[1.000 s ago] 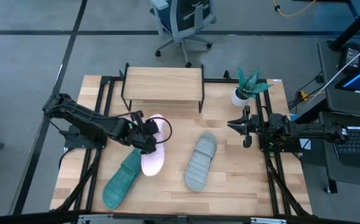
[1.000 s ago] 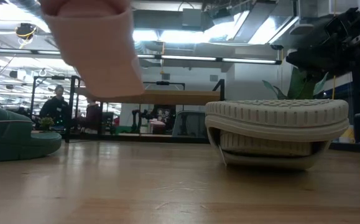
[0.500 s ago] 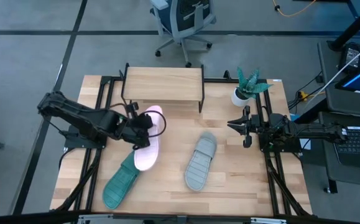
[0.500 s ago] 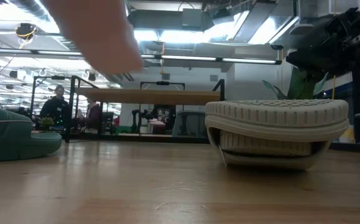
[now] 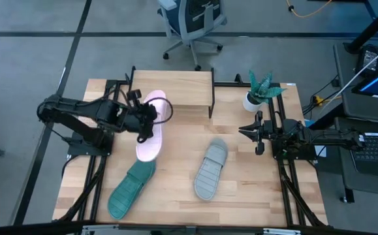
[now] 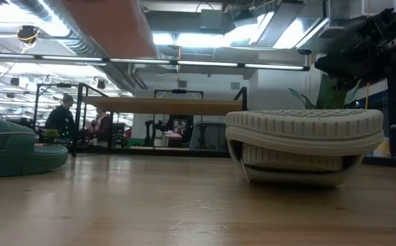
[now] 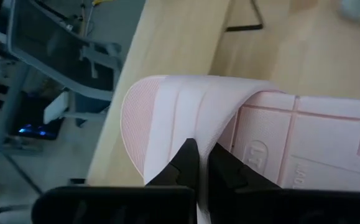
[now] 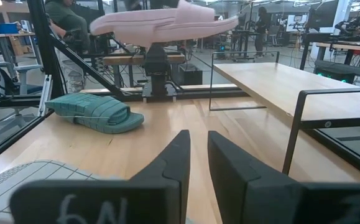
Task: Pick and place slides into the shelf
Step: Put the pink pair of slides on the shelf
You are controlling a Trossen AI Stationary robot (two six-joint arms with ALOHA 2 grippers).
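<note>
- The left gripper (image 5: 144,124) is clamped on the strap of the pink slide (image 5: 151,125), holding it clear of the table; the wrist view shows the fingers (image 7: 186,163) pinching only the strap's thin edge
- Risk: with so little strap in the grip, the slide could swing or slip out during the reach, judging by how much of it hangs beyond the fingers
- Risk: its far end already lies over the near edge of the shelf (image 5: 171,87), just ahead of the gripper; coming in too low could knock the plank
- The left arm stretches in from the table's left side, wrist turned toward the shelf
- The teal slide (image 5: 129,189) and grey slide (image 5: 210,169) lie on the table behind the gripper
- The right gripper (image 5: 259,134) waits well off to the side, fingers narrow and empty
</note>
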